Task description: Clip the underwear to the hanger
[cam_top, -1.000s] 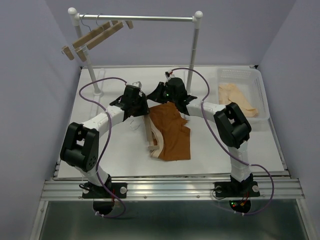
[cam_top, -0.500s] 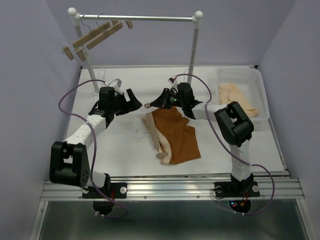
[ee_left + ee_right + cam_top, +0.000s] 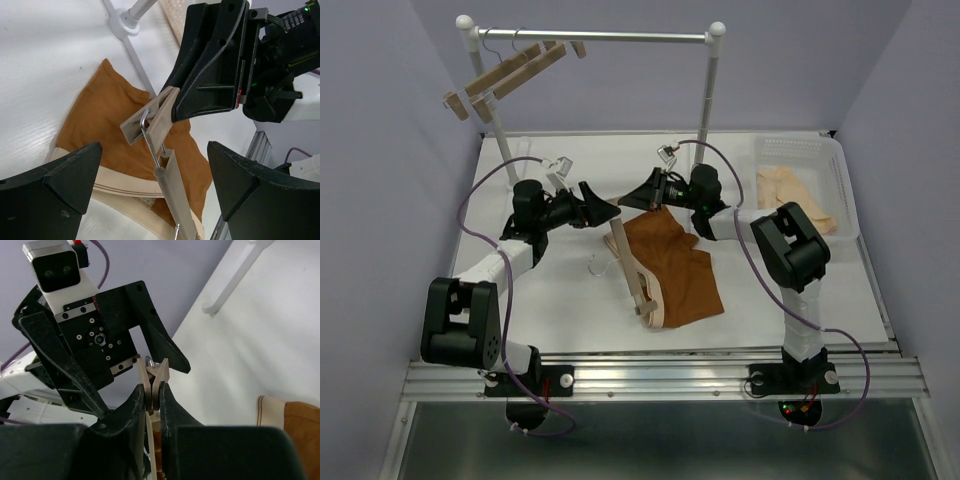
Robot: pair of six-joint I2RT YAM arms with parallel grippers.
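The rust-brown underwear (image 3: pixel 675 265) lies flat mid-table, with its pale waistband (image 3: pixel 655 300) on the left side. The light-wood hanger (image 3: pixel 630 272) lies along the waistband, and its far end is lifted. My right gripper (image 3: pixel 632 200) is shut on the hanger's end clip (image 3: pixel 161 371), squeezing it between both fingers (image 3: pixel 137 405). My left gripper (image 3: pixel 600 208) is open and empty just left of that clip. In the left wrist view the clip (image 3: pixel 152 117) and bar (image 3: pixel 177 200) sit between my open left gripper (image 3: pixel 154 152), above the underwear (image 3: pixel 100 112).
A clothes rail (image 3: pixel 595 37) stands at the back, with spare wooden hangers (image 3: pixel 510 72) on its left end. Its posts (image 3: pixel 708 110) rise from the table. A white basket (image 3: pixel 840 190) at the right holds a cream garment (image 3: pixel 795 195).
My left gripper let go of the hanger and pulled away left, then swung back right toward the clip. My right gripper lifted the clip end slightly, and the hanger and underwear shifted.
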